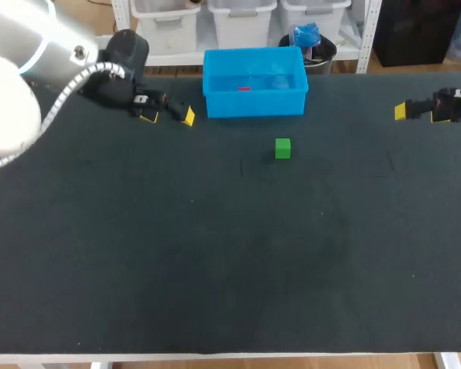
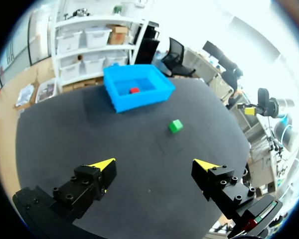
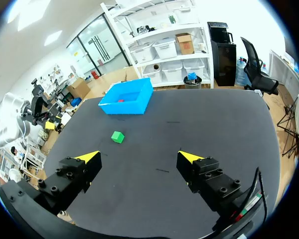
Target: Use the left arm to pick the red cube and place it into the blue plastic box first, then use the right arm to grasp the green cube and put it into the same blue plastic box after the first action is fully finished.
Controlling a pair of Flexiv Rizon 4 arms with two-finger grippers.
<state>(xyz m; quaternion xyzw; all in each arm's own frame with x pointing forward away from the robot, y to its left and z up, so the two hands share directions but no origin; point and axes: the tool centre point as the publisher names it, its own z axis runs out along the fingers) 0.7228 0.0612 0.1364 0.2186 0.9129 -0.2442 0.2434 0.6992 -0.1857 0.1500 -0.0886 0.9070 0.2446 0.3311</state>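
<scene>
The red cube (image 1: 243, 88) lies inside the blue box (image 1: 253, 106) at upper centre, the green cube (image 1: 283, 148) on the table (image 1: 215, 269) just below it, probably light, rigid and best pinched across two flat opposite sides, while the left gripper (image 2: 154, 167) and right gripper (image 3: 139, 159) both stand open, empty.

no readable text, labels or numbers

I saw a red cube (image 1: 243, 88) in the bright blue box (image 1: 253, 106), a green cube (image 1: 283, 148) on the black table (image 1: 215, 254) (plain, one flat tone), and yellow tips on the black left gripper (image 2: 154, 165) and right gripper (image 3: 139, 158).
</scene>
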